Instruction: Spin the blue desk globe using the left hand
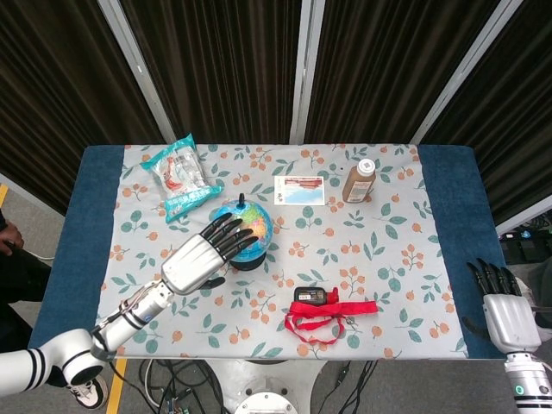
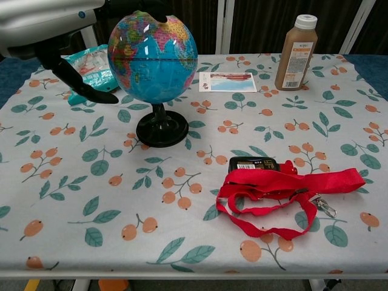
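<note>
The blue desk globe (image 1: 255,222) (image 2: 153,56) stands upright on its black round base (image 2: 161,129), left of the table's middle. My left hand (image 1: 201,256) (image 2: 45,18) reaches in from the left with its fingers apart. Its dark fingertips (image 1: 237,235) lie over the top left of the globe and seem to touch it. In the chest view the thumb (image 2: 85,92) hangs beside the globe, apart from it. The hand holds nothing. My right hand (image 1: 503,312) hangs off the table's front right corner, fingers straight, with nothing in it.
A teal snack packet (image 1: 181,177) (image 2: 85,68) lies behind the left hand. A picture card (image 1: 299,191) (image 2: 227,80) and a brown bottle (image 1: 359,181) (image 2: 296,53) stand behind the globe. A red lanyard (image 1: 329,315) (image 2: 285,194) with a black device (image 2: 253,163) lies front right.
</note>
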You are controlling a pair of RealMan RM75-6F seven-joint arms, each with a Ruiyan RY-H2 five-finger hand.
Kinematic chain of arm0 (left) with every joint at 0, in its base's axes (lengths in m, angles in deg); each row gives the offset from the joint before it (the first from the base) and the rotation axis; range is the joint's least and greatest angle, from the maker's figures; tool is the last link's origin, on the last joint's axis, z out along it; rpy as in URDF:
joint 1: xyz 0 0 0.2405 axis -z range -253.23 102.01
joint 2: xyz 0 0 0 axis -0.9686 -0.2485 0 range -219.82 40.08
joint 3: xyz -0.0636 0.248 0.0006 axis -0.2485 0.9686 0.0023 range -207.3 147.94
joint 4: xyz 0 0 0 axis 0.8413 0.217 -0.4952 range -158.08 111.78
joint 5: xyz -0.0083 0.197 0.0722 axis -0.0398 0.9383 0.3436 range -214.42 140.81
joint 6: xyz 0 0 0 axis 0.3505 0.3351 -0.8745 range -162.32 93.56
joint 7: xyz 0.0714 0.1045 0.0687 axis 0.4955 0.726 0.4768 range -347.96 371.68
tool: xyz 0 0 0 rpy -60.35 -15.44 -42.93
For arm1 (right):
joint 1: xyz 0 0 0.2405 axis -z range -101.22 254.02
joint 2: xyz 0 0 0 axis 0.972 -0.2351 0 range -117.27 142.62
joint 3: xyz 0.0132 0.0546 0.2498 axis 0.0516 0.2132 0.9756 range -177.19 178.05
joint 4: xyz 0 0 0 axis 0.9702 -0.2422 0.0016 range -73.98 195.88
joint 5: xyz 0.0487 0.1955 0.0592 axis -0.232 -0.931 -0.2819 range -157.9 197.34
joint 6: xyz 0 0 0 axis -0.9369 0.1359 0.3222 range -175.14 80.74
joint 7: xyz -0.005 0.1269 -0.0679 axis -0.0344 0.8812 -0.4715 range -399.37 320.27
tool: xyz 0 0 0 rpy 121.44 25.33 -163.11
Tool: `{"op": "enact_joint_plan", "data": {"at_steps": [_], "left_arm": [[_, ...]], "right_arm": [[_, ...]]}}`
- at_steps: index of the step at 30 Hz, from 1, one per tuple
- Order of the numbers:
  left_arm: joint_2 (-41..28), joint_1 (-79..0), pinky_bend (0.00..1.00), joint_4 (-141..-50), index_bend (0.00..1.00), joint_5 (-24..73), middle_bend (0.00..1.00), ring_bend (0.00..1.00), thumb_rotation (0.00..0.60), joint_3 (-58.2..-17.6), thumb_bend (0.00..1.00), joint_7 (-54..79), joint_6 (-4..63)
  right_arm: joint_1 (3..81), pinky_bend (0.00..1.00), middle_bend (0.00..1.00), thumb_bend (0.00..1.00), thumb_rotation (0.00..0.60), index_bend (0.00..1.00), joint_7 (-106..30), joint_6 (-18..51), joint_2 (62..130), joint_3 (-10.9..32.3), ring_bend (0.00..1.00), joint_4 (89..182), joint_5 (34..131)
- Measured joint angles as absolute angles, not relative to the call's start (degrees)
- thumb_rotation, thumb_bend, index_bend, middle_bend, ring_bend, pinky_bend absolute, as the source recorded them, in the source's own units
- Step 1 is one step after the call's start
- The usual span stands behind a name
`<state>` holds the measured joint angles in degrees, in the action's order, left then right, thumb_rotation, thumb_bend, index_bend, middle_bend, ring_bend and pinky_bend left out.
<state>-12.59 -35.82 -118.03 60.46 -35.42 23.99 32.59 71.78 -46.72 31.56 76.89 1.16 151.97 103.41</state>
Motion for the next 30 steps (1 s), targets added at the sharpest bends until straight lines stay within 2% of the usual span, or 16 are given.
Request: {"op": "enact_joint_plan", "data": {"at_steps": [12, 21, 30], "left_arm": [[-13.8, -37.29, 0.0, -119.05, 0.08, 59.4, 0.13, 0.0, 0.6, -34.51, 0.14, 24.85, 33.7], [-16.09, -39.54, 0.0, -119.72, 0.08, 57.75, 0.2, 0.0, 0.6, -33.92, 0.14, 25.65, 35.26], [-17.75, -42.77, 0.0, -119.99, 0.09, 55.55, 0.21, 0.0, 0.6, -34.42, 0.14, 26.82, 39.11]], "right_arm": [[71.64, 0.0, 0.0, 0.11, 0.6, 0.0, -47.18, 31.2, 76.95, 1.11, 0.0, 152.11, 103.26], [71.48, 0.0, 0.0, 0.11, 0.6, 0.0, -48.33, 31.07, 76.96, 1.09, 0.0, 152.92, 103.25], [71.47, 0.0, 0.0, 0.11, 0.6, 0.0, -48.77, 31.14, 76.94, 1.12, 0.0, 153.26, 103.14]]}}
